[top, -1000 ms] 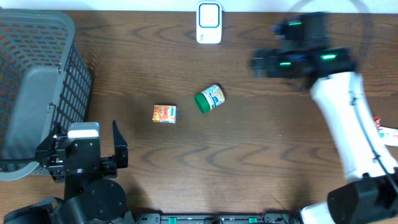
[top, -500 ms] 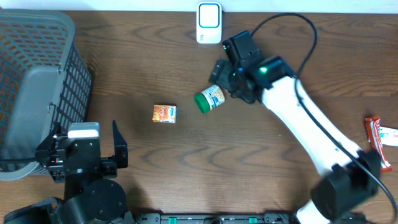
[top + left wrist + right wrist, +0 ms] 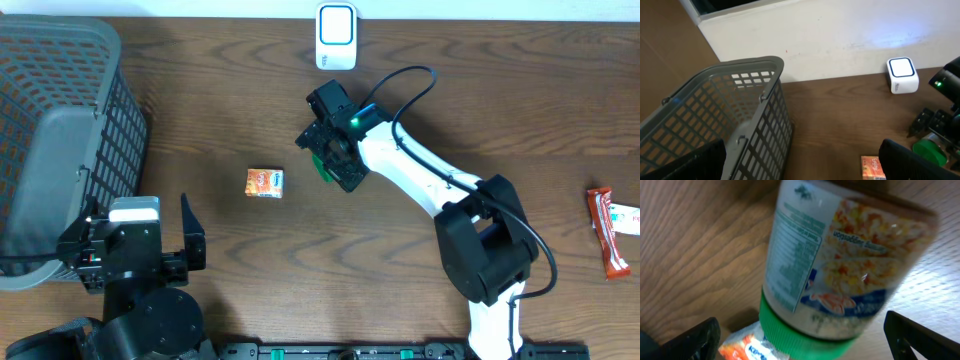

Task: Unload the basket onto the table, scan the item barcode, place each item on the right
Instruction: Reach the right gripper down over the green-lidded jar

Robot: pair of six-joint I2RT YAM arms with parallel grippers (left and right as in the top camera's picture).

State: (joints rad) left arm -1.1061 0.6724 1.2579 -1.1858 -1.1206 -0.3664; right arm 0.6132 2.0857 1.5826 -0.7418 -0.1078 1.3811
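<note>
A jar (image 3: 840, 265) with a green lid (image 3: 800, 340) and a printed label lies on its side on the wooden table. My right gripper (image 3: 805, 340) stands open right over it, a finger on either side and neither touching the jar. From overhead the right gripper (image 3: 330, 158) hides most of the jar; only a bit of green lid (image 3: 321, 166) shows. A small orange box (image 3: 265, 183) lies to its left. The white scanner (image 3: 336, 37) stands at the back edge. My left gripper (image 3: 138, 222) is open and empty at the front left.
A grey mesh basket (image 3: 60, 120) fills the left side of the table. A red snack bar (image 3: 608, 228) lies at the far right edge. In the left wrist view, the basket (image 3: 740, 115), scanner (image 3: 902, 75) and orange box (image 3: 872, 167) show ahead.
My right arm has swung from the back right across the table and come down over the jar, jaws still open. The left arm has not moved.
</note>
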